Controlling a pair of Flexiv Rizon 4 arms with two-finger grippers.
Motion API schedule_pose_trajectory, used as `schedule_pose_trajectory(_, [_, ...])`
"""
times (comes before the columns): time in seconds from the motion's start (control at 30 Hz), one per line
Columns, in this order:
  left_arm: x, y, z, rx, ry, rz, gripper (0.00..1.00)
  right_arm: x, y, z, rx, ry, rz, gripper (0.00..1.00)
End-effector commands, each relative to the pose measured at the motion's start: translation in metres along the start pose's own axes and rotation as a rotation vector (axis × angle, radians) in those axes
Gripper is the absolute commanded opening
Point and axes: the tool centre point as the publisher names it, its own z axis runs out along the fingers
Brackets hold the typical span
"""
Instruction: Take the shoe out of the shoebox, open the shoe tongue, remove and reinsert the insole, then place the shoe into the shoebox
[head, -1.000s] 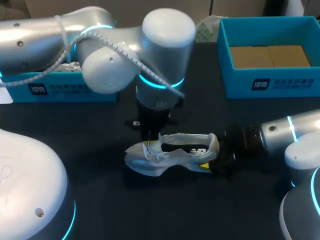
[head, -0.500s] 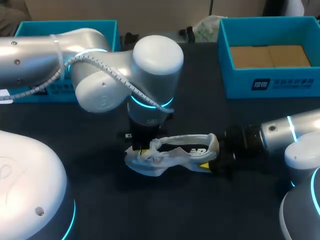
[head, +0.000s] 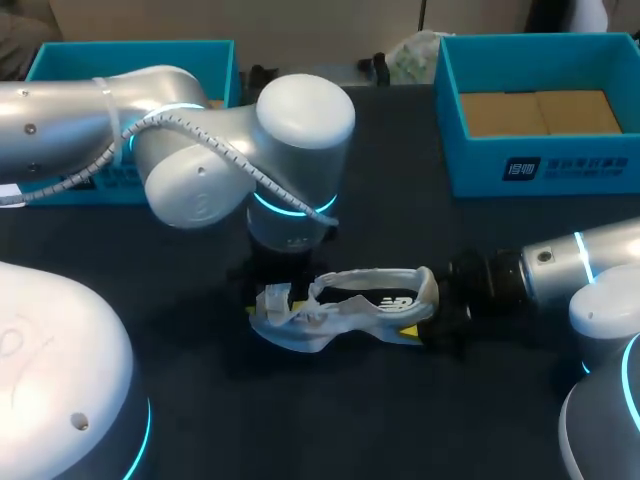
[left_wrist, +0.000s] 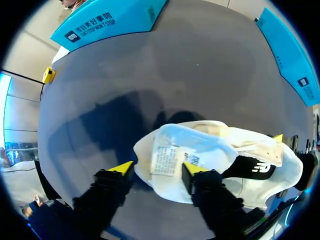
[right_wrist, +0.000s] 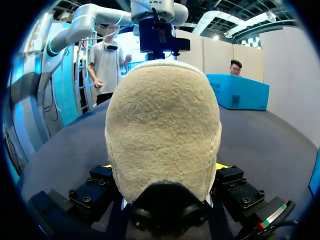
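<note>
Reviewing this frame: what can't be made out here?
1. Insole: head view, too small inside the shoe; left wrist view, the tongue covers part of the opening.
2. Left shoebox interior: head view, the left arm covers it.
3. Shoe's front: right wrist view, the heel fills it.

Plain dark tabletop (head: 400, 160)

White print (head: 565, 167) on the front wall of the turquoise cardboard shoebox (head: 610, 175), far right corner. White logo (head: 397, 300) on the pale sneaker (head: 340, 318). Printed tongue label (left_wrist: 162, 160), too fine to read.
</note>
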Motion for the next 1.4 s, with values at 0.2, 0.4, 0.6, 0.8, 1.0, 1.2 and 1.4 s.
schedule_pose_trajectory(0.2, [-0.014,0.0,-0.02,-0.001,0.047,0.047,1.0,-0.001,-0.001,0.003,0.004,0.0,0.001,0.0])
schedule_pose_trajectory(0.4, [-0.009,0.001,-0.034,0.04,0.049,0.149,1.0,-0.001,-0.001,0.003,0.004,0.0,0.001,0.0])
schedule_pose_trajectory(0.6, [-0.007,0.001,-0.049,0.055,0.062,0.23,1.0,-0.001,-0.001,0.003,0.004,0.0,0.001,0.0])
schedule_pose_trajectory(0.8, [-0.005,-0.005,-0.071,0.049,0.08,0.379,1.0,-0.001,-0.001,0.003,0.004,0.0,0.001,0.0])
schedule_pose_trajectory(1.0, [0.006,-0.008,-0.09,0.084,0.074,0.622,1.0,-0.001,-0.001,0.003,0.004,0.0,0.001,0.0])
schedule_pose_trajectory(1.2, [0.018,-0.021,-0.108,0.134,0.104,0.86,1.0,-0.001,-0.001,0.003,0.004,0.0,0.001,0.0])
schedule_pose_trajectory(1.4, [0.027,-0.028,-0.135,0.137,0.166,1.059,1.0,-0.001,-0.001,0.003,0.004,0.0,0.001,0.0])
